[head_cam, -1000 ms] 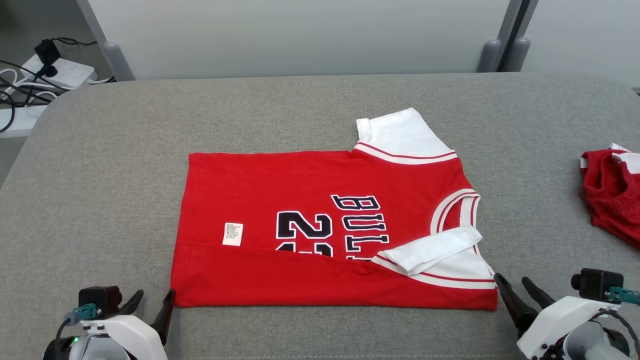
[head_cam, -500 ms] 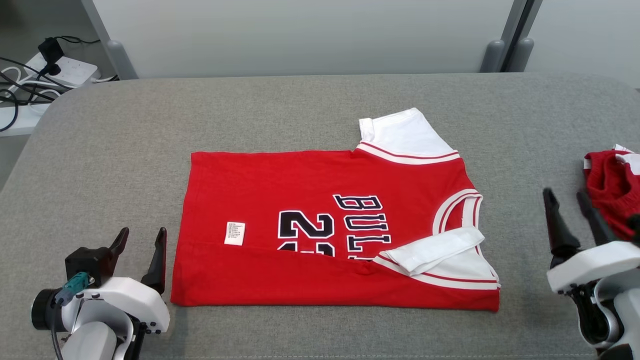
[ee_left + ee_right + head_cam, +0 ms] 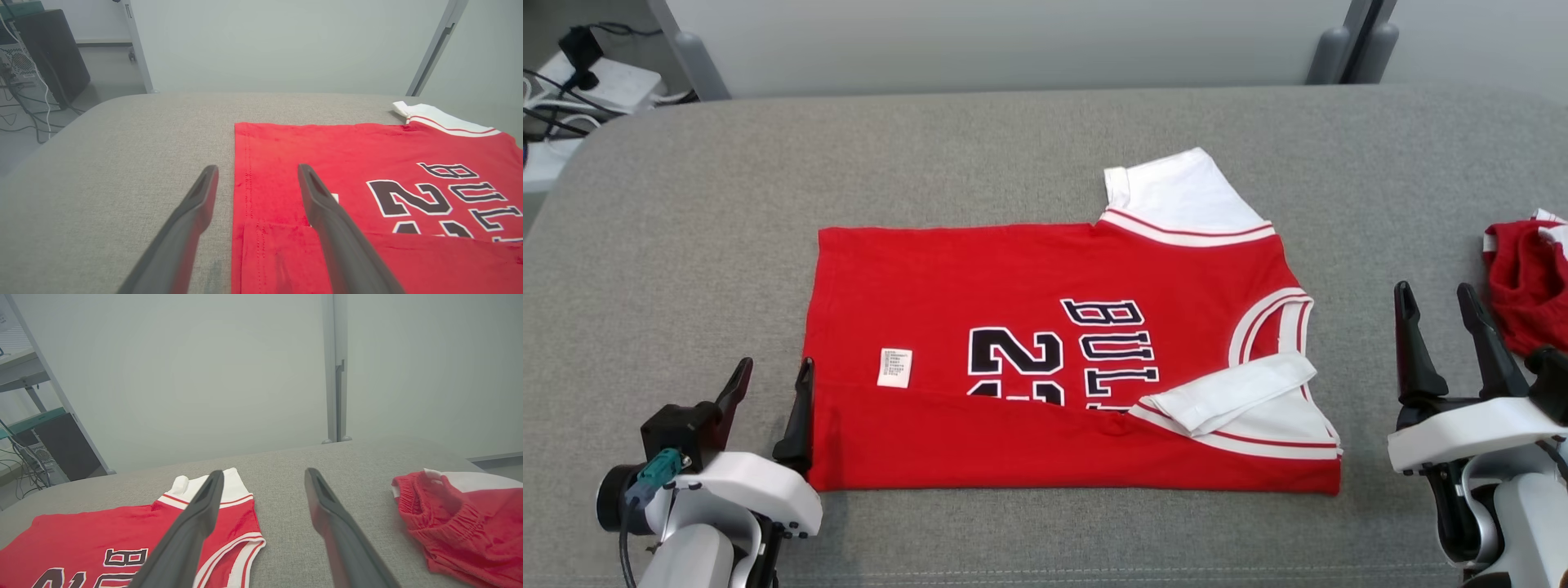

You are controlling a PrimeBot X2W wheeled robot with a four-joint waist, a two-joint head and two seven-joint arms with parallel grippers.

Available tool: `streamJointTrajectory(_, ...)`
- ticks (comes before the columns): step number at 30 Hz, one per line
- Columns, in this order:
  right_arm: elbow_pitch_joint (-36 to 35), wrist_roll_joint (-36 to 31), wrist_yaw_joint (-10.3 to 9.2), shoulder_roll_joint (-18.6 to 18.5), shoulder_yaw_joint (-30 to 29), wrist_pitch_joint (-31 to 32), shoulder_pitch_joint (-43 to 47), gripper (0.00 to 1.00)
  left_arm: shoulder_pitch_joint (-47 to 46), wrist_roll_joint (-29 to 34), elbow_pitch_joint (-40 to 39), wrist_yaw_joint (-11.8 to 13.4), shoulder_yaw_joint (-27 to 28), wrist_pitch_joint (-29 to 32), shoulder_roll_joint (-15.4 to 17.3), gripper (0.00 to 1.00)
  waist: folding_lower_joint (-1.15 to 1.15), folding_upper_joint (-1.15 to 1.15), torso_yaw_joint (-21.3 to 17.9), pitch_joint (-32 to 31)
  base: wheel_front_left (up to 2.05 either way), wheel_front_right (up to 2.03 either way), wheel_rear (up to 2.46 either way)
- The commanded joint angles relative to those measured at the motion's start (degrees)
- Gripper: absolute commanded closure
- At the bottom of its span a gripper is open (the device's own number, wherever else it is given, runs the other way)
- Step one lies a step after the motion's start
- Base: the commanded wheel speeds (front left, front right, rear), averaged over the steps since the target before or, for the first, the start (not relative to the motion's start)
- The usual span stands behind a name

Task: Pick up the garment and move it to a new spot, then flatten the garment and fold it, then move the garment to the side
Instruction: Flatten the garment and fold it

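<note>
Head view: a red jersey (image 3: 1045, 359) with white sleeves lies flat near the middle of the grey padded table (image 3: 1013, 147), collar toward the robot's right, its near long edge folded up over the black lettering and the near sleeve tucked in on top (a white care label (image 3: 894, 367) shows near the hem). The left gripper (image 3: 776, 365) stands at the hem's near corner, jaws apart and empty. The right gripper (image 3: 1432, 289), jaws likewise apart and empty, stands over bare table between the collar and a crumpled pair of red shorts (image 3: 1531, 294). Left wrist view: the two fingers (image 3: 192, 220) straddle the hem edge, one over grey cloth, the other over red fabric; contact cannot be judged. Right wrist view: the spread fingers (image 3: 339, 531) frame bare table, jersey to one side, shorts to the other.
</note>
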Motion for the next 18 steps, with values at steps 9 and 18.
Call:
streamJointTrajectory(9, -1.16, -0.77, -0.16, 0.52, 1.34, -0.76, -4.82, 0.00, -11.94, 2.63, 5.07, -3.90, 1.06, -0.50, 2.23, 0.00, 0.00, 0.00, -0.72, 7.07, 0.00, 0.00, 0.00)
streamJointTrajectory(18, -1.99, 0.15, -0.16, 1.46, 3.67, -0.76, -8.51, 0.00, -26.50, -2.72, 12.21, -5.26, -7.03, 4.07, 8.69, 0.00, 0.00, 0.00, -3.00, 15.38, 0.00, 0.00, 0.00)
